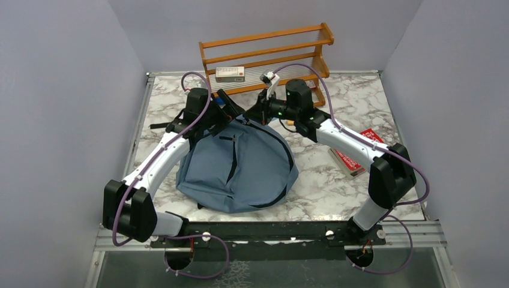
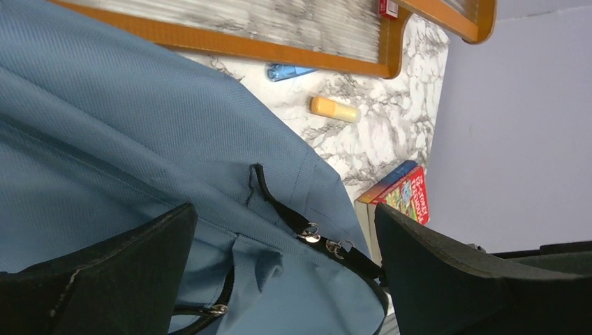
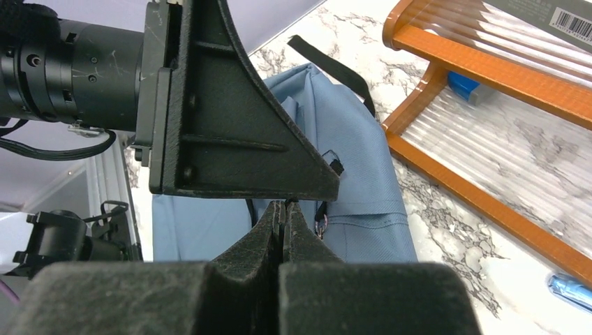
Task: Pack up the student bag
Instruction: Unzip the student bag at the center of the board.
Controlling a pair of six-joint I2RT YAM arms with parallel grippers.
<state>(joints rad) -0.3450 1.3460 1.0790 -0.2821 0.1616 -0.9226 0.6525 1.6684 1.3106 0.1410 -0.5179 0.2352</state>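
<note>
Sagging flat on the table [image 1: 354,99] between both arms, the bag [image 1: 240,165] looks soft, light and floppy, best taken by its black strap. The left claw [image 2: 285,216] gapes over the zipper pulls; the right claw [image 3: 283,206] is pinched together.

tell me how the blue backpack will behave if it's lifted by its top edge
The student bag will probably sag and fold if lifted: its fabric lies slumped and creased on the table. It looks fairly flat, so likely light and near empty. Its zipper pulls lie loose, so they may swing.
</note>
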